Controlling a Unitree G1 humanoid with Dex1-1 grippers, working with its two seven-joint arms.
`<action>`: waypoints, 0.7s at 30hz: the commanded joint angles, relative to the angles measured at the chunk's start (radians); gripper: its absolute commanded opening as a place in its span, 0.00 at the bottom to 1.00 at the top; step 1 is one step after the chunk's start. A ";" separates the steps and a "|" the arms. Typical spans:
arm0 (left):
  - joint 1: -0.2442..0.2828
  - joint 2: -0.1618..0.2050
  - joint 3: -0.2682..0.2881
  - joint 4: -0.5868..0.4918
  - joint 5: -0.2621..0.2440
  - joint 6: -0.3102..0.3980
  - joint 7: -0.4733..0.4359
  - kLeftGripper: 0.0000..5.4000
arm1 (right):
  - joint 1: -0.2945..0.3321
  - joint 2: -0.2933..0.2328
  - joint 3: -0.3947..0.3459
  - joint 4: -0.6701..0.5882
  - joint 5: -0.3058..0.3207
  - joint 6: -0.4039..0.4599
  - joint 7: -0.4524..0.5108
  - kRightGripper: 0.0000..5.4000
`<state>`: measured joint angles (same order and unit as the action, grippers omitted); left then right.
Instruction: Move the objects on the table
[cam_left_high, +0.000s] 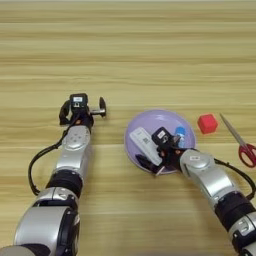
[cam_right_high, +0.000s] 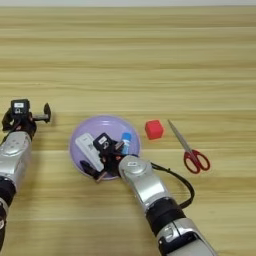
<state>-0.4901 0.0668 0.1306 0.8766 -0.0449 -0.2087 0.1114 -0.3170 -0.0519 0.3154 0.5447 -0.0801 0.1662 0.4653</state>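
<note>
A silver-and-black right arm reaches in from the near right corner, its right gripper (cam_left_high: 159, 159) low over the near rim of a round lilac plate (cam_left_high: 152, 119) on the light-wood worktop (cam_left_high: 150, 50); its jaws are parted and not yet closed on anything, though the black fingers merge with the wrist housing and the plate's shadow. Lying in the plate, a flat white rectangular bar with a small label (cam_left_high: 145, 144) sits just beside those fingers, and a short white tube with a blue cap (cam_left_high: 179, 134) lies toward the plate's right side, partly screened by the gripper body. The risk, by this reading, is that a sideways nudge from the fingers tips the shallow plate or sweeps the bar into the tube, spilling one over the rim. Just beyond the plate's right edge a small red cube (cam_left_high: 207, 123) rests on the bare wood, and right of it red-handled scissors (cam_right_high: 189, 148) lie with blades pointing away; in the left eye view their handles are cut off. The left gripper (cam_left_high: 98, 109) is parked well apart to the left, its fingers spread and holding nothing.
</note>
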 joint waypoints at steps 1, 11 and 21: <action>-0.017 -0.004 -0.005 0.006 0.012 -0.006 0.008 1.00 | 0.008 -0.009 0.012 0.025 -0.020 0.036 0.009 0.83; -0.017 -0.004 -0.005 0.005 0.011 -0.005 0.008 1.00 | 0.007 -0.009 0.009 0.030 -0.026 0.041 0.005 0.64; -0.015 -0.006 -0.005 0.002 0.012 -0.005 0.009 1.00 | 0.008 -0.011 0.007 0.028 -0.025 0.039 0.005 0.54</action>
<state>-0.4910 0.0602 0.1306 0.8765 -0.0449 -0.2087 0.1158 -0.3244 -0.0571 0.3166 0.5492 -0.0936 0.1684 0.4651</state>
